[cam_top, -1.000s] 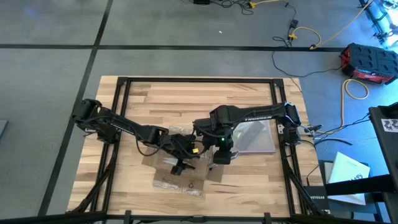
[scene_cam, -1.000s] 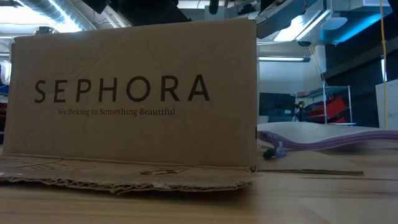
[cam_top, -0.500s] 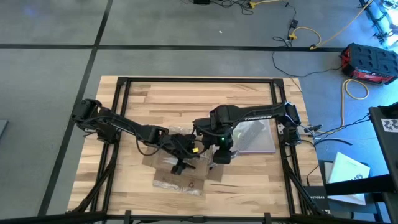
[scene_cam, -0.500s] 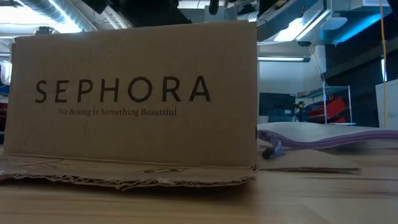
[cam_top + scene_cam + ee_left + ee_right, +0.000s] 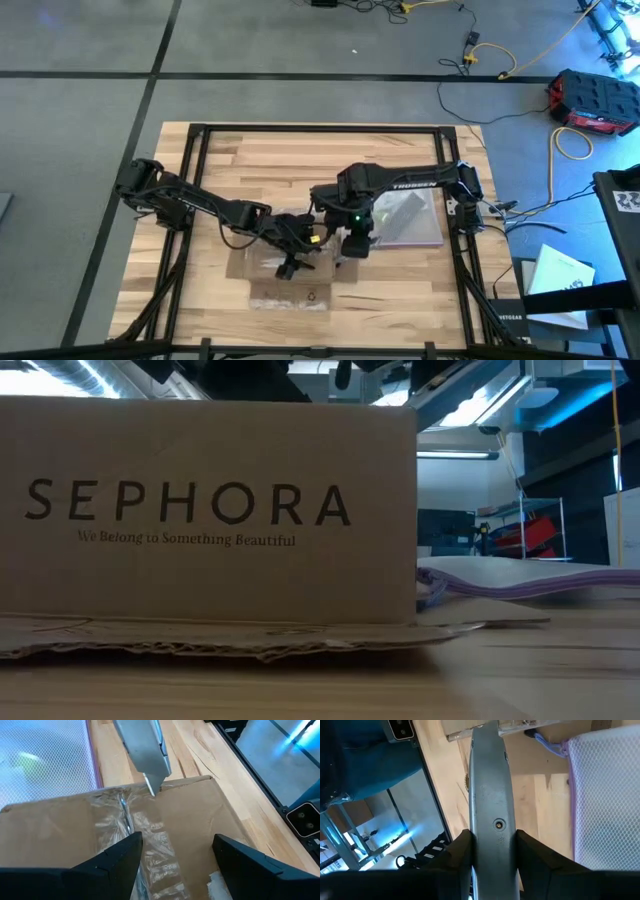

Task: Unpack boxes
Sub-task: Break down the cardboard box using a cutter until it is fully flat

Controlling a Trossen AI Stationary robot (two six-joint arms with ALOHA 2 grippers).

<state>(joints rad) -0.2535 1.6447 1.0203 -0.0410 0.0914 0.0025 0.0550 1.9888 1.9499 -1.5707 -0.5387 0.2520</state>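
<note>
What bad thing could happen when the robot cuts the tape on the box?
The right gripper is shut on the grey knife, whose tip sits at the box's taped seam. If the tip pushes too deep, it might cut whatever is inside. The left gripper hovers open over the box without holding it, so the box could slide. The mesh bag lies close by and could get snagged.

A matt brown cardboard box (image 5: 200,510) with black printed lettering and a strip of shiny, crinkled clear tape (image 5: 135,830) sits on a pale, smooth wooden table (image 5: 300,160). Beside it lies a clear mesh-textured plastic bag (image 5: 605,795), and the right gripper holds a smooth grey metal tool (image 5: 487,795).
</note>
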